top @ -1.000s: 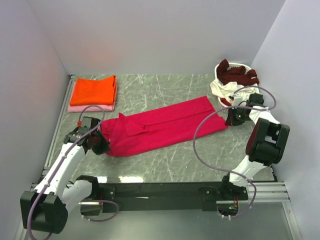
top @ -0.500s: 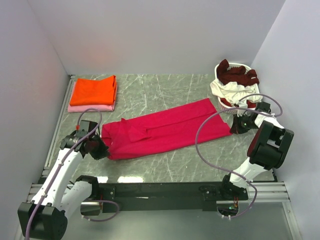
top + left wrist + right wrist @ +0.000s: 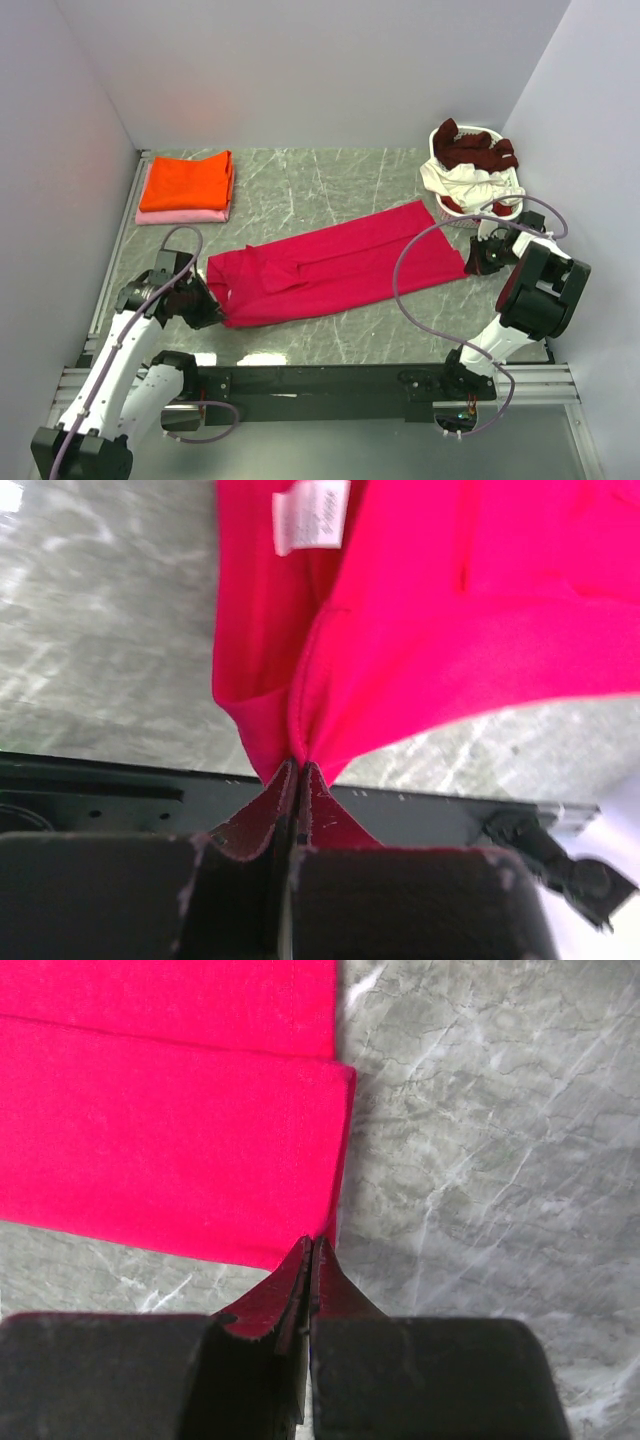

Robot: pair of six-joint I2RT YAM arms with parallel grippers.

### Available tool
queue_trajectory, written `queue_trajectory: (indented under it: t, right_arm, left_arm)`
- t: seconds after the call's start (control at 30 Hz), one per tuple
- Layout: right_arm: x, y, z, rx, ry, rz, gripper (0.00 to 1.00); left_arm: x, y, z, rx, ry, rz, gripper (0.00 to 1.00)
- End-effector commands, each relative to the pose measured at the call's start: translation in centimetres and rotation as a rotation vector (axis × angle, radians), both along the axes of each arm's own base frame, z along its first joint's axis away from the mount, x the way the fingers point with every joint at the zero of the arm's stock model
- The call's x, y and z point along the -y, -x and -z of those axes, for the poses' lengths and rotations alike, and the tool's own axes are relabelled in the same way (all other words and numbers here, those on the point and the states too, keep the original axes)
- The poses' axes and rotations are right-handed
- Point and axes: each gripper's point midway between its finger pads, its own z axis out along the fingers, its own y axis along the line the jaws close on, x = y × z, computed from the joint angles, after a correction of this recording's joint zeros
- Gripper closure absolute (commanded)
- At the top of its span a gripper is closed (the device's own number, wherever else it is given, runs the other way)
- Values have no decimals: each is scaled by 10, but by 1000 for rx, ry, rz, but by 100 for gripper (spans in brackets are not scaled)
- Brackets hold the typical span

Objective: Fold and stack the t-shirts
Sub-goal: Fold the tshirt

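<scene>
Across the middle of the bench [image 3: 330,190], the crimson-pink shirt [image 3: 335,262] lies as a long narrow band, already folded lengthwise. Its long axis runs from near-left to slightly farther right. Each end is held. The left hand [image 3: 200,303] is clamped tight on a bunched piece of the collar end, and the left wrist view shows the label just beyond the pinch. The right hand [image 3: 478,258] is closed on the near corner of the hem end, with the cloth flat on the bench ahead of it. The shirt therefore lies straight between the two hands, along the line joining them.

The folded orange shirt [image 3: 187,180] rests on the pale pink shirt [image 3: 180,215] in the far left corner, nearer the left arm. The basket [image 3: 487,131], holding dark maroon and white cloth, stands far right. The next fold probably crosses the long axis, with the hem end carried over toward the collar end, and that would fall to the right arm.
</scene>
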Motion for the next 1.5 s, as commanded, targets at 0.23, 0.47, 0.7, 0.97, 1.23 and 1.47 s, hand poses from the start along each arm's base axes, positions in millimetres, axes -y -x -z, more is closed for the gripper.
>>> queue_trajectory:
  t: [0.23,0.47,0.7,0.97,1.23,1.47]
  right_arm:
    - [16,1,-16,61,87,-6,98]
    - [22,5,-44,112,170,-8,67]
    - [-32,-8,-77,178,162,-211,56]
    - [-267,2,-123,436,56,-891,55]
    - [-438,17,-128,517,131,-1115,54]
    - [-503,31,-77,470,239,-1219,54]
  left_arm:
    - [18,25,-12,-10,109,113,91]
    - [22,19,-78,212,153,117,51]
    - [8,-37,-145,607,19,153,48]
    - [-13,-112,-192,953,-185,119,26]
    - [-68,-131,-174,937,-518,24,23]
    - [-90,-112,-169,987,-593,-82,16]
